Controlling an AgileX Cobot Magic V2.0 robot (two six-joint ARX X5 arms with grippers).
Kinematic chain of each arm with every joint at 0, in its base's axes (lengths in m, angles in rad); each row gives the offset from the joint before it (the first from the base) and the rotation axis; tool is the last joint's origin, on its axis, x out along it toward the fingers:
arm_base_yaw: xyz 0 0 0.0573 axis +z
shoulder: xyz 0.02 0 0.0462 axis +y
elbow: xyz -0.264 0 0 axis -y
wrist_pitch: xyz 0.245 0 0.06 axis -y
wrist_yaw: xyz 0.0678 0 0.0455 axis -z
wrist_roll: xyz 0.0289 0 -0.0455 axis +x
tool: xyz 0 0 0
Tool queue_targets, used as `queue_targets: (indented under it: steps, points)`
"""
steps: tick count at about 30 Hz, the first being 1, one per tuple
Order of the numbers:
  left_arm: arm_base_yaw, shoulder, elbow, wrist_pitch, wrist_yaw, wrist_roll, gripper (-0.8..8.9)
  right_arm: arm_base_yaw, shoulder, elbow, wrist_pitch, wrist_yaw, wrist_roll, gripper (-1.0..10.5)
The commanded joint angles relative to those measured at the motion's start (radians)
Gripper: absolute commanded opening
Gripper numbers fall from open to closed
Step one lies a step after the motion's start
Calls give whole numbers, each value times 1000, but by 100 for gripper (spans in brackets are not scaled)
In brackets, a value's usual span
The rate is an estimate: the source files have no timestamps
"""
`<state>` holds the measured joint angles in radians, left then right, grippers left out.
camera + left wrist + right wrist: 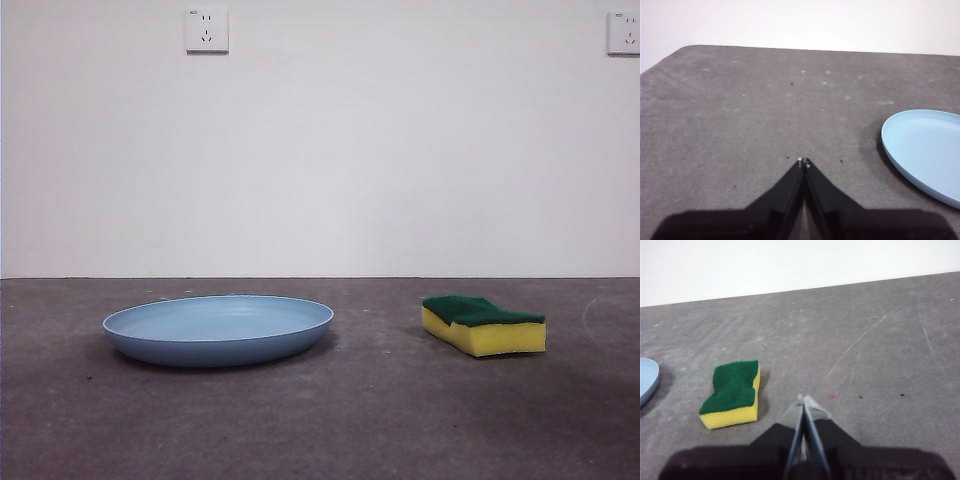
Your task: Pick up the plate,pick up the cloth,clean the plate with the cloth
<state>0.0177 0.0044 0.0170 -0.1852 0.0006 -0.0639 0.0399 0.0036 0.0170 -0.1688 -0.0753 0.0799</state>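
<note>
Plate: the light-blue plate (218, 328) lies flat on the grey bench (330, 420), untouched, nothing in it.
Cloth: what serves as the cloth (484, 324) is a yellow sponge block, green scouring face up, sitting on the bench well apart from the plate.
Left hand: the left hand (803, 161) hangs above bare bench with its two black jaws pressed together, holding nothing; the plate's rim (920, 150) is off to one side of it.
Right hand: the right hand (803, 400) also has its jaws together and empty; the cloth (734, 392) lies near it but not under it, and a sliver of the plate (647, 380) shows beyond.
Step in hand: I'd say nothing has begun; picking up the plate comes first.
Next move: as I judge it, the left hand must part its jaws, shift over to the plate's near edge and come down so one jaw slips under the low rim.
Worry: that shallow rim gives little to pinch, so the plate may slide.
</note>
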Motion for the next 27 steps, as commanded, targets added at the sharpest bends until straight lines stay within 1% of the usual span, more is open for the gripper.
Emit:
queue_targets:
  steps: [1,4,8,11,14,17,19,24,27]
  points:
    - [3,-2,-14,6,5,-11,0,2,-2,-11,-7,2,10,-17]
    - [3,-2,-14,7,7,-23,-1,2,-2,-11,-7,-4,19,-17]
    - [3,-2,-14,33,19,-27,-1,2,-2,-11,-7,-1,98,-17]
    - [3,-2,-11,39,98,-88,-4,2,-2,-11,9,-3,154,-17]
    - [3,-2,-6,50,166,-167,-6,2,-1,2,18,-4,185,-17]
    - [3,4,24,28,170,-234,-6,2,21,40,18,-3,231,-17]
    - [3,14,57,7,191,-259,-6,2,50,74,17,-4,261,-17]
    - [3,91,172,-49,200,-269,-6,2,175,199,-12,-6,273,-17]
    - [3,161,249,-60,198,-269,-6,2,286,312,-72,-50,269,-17]
